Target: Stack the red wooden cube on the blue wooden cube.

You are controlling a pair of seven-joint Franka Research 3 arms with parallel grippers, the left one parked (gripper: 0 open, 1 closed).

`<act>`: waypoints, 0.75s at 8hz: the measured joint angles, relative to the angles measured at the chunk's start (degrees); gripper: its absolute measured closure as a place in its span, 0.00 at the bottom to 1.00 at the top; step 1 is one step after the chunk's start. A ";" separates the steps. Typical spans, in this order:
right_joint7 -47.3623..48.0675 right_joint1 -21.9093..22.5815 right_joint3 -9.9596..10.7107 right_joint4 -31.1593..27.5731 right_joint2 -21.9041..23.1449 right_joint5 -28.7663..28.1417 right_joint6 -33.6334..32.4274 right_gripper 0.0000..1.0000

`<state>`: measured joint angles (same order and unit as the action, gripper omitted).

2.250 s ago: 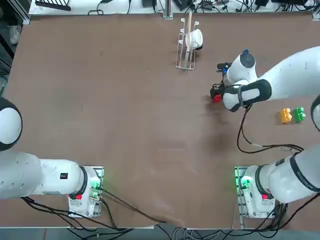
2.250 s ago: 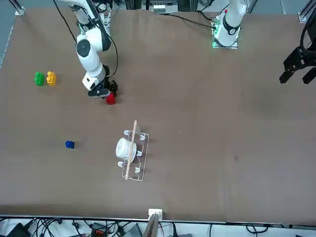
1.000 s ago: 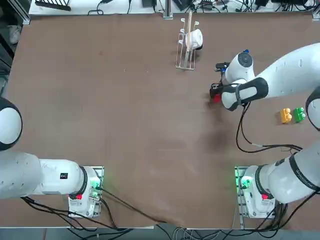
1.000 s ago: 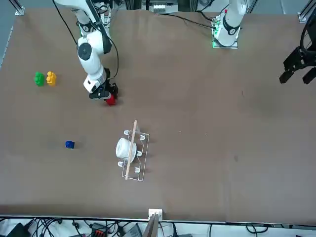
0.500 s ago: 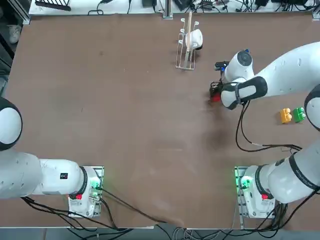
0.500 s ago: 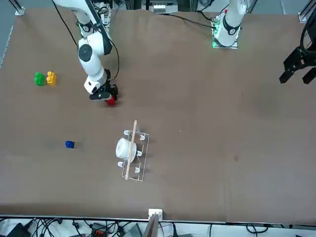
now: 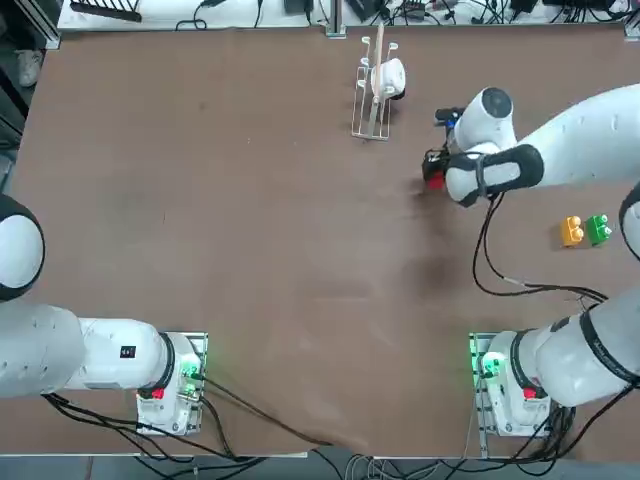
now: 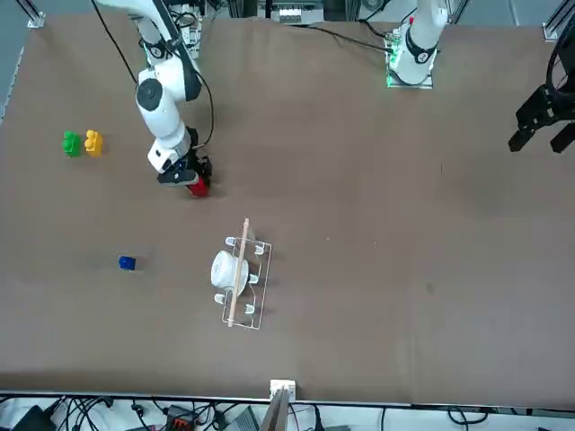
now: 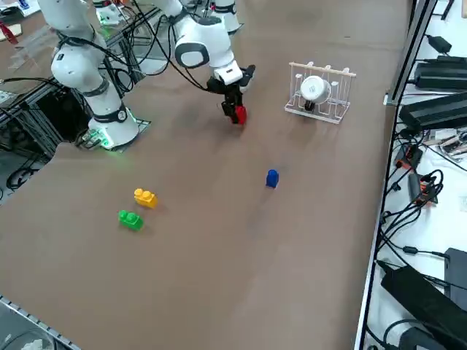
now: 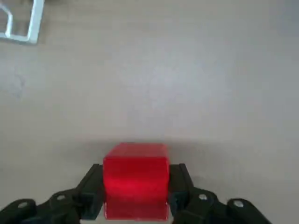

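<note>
In the right wrist view, the red wooden cube [image 10: 135,179] is clamped between my right gripper's two black fingers [image 10: 91,186]. My right gripper [image 7: 433,178] stands shut on the red wooden cube [image 7: 433,183], low over the table right of the middle. The gripper [image 8: 197,184] and red cube [image 8: 199,189] also show in the front view, and the gripper [image 9: 237,112] with the cube [image 9: 239,116] in the side view. The blue wooden cube [image 8: 127,262] lies alone farther from the robot's base and apart from the gripper [image 9: 272,178]. The arm hides it in the top view.
A wire rack holding a white mug [image 7: 376,84] stands at the far side near the gripper [image 9: 317,91]. A yellow studded block [image 7: 571,231] and a green studded block [image 7: 599,228] sit side by side at the right [image 9: 144,197].
The right gripper and the red cube have shifted a little away from the robot's base, and the wrist has swung toward the right. The blue cube and the blocks have stayed put.
</note>
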<state>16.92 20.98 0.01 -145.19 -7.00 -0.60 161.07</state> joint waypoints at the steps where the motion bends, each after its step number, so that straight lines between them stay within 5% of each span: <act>1: -2.27 -1.72 0.17 1.07 2.20 0.03 -2.98 0.30; 6: -19.74 -13.05 0.54 12.22 4.83 0.12 -19.61 0.30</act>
<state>-2.82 7.93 0.55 -132.96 -2.17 -0.48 141.47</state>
